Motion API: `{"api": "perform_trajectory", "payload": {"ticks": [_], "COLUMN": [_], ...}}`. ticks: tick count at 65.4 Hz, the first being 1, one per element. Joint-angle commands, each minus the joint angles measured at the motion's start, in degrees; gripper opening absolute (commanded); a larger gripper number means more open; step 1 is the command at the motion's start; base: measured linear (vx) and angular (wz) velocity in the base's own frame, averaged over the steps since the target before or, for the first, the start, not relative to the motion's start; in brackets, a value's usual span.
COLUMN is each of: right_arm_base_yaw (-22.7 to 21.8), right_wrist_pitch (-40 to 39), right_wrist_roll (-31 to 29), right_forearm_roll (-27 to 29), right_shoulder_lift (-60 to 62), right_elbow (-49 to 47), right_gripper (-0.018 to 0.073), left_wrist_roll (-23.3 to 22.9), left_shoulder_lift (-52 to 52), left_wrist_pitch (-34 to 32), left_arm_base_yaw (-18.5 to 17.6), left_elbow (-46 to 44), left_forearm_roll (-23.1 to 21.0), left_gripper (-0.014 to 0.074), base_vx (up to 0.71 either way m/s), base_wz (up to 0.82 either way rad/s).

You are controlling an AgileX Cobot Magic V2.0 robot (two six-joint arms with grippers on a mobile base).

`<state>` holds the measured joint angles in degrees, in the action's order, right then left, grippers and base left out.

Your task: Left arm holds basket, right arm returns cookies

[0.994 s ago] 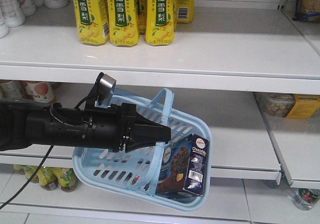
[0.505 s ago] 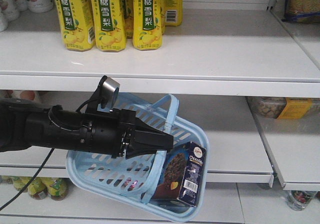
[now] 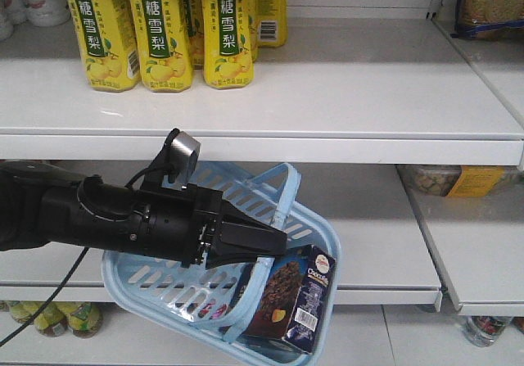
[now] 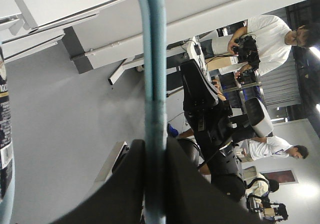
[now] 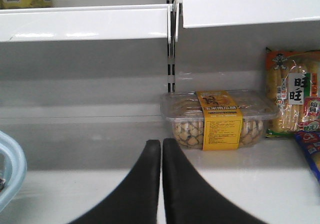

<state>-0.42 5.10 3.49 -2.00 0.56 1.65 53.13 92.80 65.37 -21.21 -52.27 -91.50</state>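
White shelving (image 3: 368,96) fills the front view, three tiers visible. Left arm (image 3: 98,214) reaches in from the left, level, in front of the middle tier, with a small silver camera (image 3: 185,147) on top. Light blue basket (image 3: 160,282) hangs from it, tilted, right end lowest. Left gripper (image 3: 277,241) is pinched on the basket's handle (image 3: 281,187); in the left wrist view both black jaws press against the blue bar from either side. Cookies (image 3: 288,299), a dark navy box, stand leaning inside the basket at its right end, against the wall, barcode side facing out. Yellow drink cartons (image 3: 160,30) stand in a row on the top tier. In the right wrist view, right gripper (image 5: 161,143) has its fingers pressed together, holding nothing, pointed at a clear biscuit tub (image 5: 217,119) with a yellow label on the shelf ahead, well apart from it.
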Motion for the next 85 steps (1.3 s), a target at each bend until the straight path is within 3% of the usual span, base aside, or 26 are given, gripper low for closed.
{"api": "perform_trajectory", "payload": {"ticks": [1, 61, 85], "right_arm_base_yaw": [-0.28, -0.28, -0.28], "right_wrist_pitch": [-4.01, -4.09, -6.39], "right_wrist_roll": [-0.25, -0.25, 0.07], "right_forearm_roll": [-0.60, -0.60, 3.61], "right_shoulder_lift": [0.66, 0.66, -3.78], "right_elbow": [0.11, 0.11, -5.08], "right_gripper": [-0.0004, -0.0004, -0.0004], "left_wrist_roll": [1.47, 1.47, 1.47], "left_shoulder_lift": [-2.36, -2.36, -2.36], "left_wrist_pitch": [-1.05, -1.05, -1.05], "left_arm_base_yaw": [0.44, 0.44, 0.44], "left_elbow": [-2.04, -2.04, -2.04], "left_forearm_roll": [-10.42, -10.42, -10.42], "left_gripper": [-0.0006, -0.0006, -0.0006], "base_vx": [0.00, 0.00, 0.00], "base_wz": [0.00, 0.00, 0.00]}}
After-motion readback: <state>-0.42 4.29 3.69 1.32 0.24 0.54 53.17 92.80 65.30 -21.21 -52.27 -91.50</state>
